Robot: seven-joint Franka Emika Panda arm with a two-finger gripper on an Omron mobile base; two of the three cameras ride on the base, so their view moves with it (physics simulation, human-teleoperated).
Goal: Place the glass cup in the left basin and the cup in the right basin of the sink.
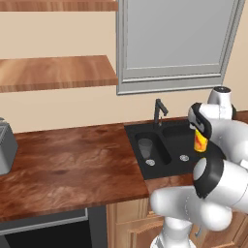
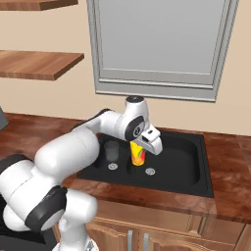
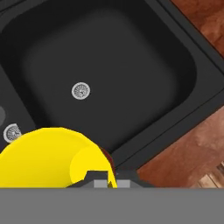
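The yellow cup [image 1: 200,141] hangs over the sink's wider right basin [image 1: 178,141], well above its floor, and my gripper [image 2: 139,147] is shut on its rim. In the hand view the cup [image 3: 43,159] sits large at the lower left, with the right basin [image 3: 131,74] and its drain above it and to its right. The clear glass cup [image 1: 145,147] stands upright in the narrower left basin [image 1: 162,147], behind that basin's round drain. From the right base view the glass cup [image 2: 112,151] stands just left of the yellow cup [image 2: 138,154].
A thin dark bent tap [image 1: 159,112] rises at the sink's back edge, behind and to the left of my hand. Wooden counter [image 1: 72,160] stretches left to a grey appliance [image 1: 6,145]. More counter [image 2: 230,171] lies right of the sink. A window [image 2: 157,44] and shelves [image 1: 53,72] are above.
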